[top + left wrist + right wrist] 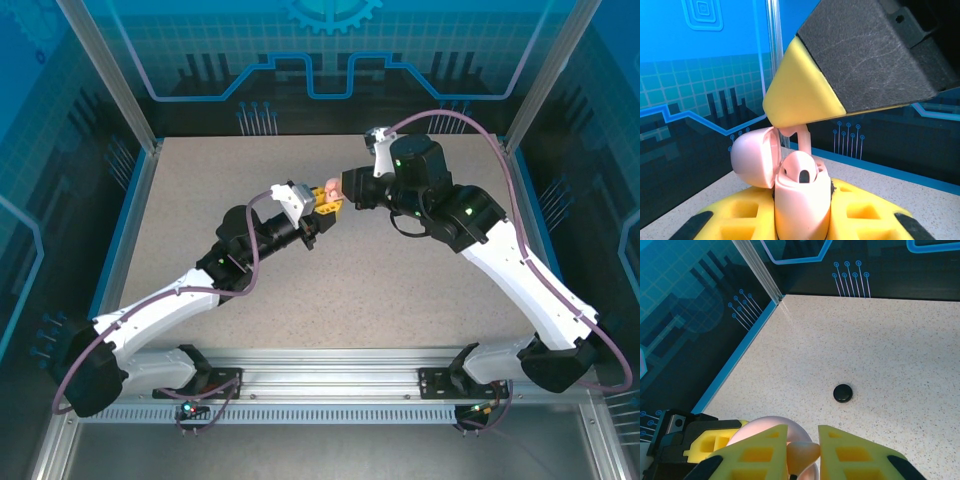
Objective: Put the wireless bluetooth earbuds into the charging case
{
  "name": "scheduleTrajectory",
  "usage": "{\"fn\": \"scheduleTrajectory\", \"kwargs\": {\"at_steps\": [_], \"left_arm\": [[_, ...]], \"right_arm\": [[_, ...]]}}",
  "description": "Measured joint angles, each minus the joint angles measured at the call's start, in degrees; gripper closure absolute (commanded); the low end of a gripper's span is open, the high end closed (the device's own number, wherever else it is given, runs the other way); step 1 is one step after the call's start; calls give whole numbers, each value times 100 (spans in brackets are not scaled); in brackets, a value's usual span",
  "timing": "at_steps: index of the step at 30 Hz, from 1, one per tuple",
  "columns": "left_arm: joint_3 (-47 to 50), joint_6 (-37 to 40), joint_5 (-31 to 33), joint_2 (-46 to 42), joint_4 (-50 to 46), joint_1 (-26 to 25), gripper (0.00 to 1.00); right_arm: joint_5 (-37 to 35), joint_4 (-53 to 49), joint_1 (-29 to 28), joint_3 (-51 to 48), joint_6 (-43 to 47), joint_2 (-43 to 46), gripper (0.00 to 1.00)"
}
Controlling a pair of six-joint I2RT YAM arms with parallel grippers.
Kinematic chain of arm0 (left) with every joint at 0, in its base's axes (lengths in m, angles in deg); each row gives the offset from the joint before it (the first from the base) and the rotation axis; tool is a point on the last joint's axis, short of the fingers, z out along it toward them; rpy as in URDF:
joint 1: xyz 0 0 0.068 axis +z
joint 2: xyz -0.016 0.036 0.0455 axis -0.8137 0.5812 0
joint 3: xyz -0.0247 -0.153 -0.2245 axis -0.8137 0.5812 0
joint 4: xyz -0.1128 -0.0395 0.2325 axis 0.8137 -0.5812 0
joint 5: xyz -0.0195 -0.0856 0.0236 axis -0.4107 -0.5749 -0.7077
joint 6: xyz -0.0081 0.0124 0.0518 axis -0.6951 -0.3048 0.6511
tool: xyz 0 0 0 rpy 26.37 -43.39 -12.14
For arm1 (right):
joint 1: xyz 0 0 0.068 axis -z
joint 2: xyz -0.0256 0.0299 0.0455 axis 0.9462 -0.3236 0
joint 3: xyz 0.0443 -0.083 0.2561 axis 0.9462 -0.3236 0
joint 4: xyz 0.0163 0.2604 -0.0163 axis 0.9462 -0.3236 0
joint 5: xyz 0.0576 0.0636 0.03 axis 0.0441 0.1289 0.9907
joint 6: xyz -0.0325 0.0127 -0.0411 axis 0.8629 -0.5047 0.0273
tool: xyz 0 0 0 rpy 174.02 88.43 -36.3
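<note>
Two grippers, left gripper (327,206) clamped on open pink case (801,197), right gripper (802,436) pinching pink earbud (803,455) above it, black disc (842,392) beyond.

Top view position: fixed, high above and behind both arm bases.
Top view direction: down and forward over the whole worktop (400,290); far range.
Left wrist view: rides on the left arm, sights low along the left pincer (801,217) toward the back wall; very close range.
Right wrist view: rides on the right arm, sights steeply down past the right pincer (802,432) onto the worktop's rear left corner; close range.
Shared by all three views: pink case (800,195), where both pincers meet.
Shared by both wrist views: pink earbud (802,455).
</note>
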Motion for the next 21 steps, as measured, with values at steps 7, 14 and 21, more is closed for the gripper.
{"fn": "scheduleTrajectory", "kwargs": {"at_steps": [7,14,21], "left_arm": [[0,0,4,0,-46,0,100],[0,0,44,0,-98,0,100],[0,0,63,2,-197,0,100]], "right_arm": [[-2,59,-72,-59,31,0,82],[-157,55,-245,-127,205,-24,82],[-243,50,-262,-188,223,-33,76]]}}
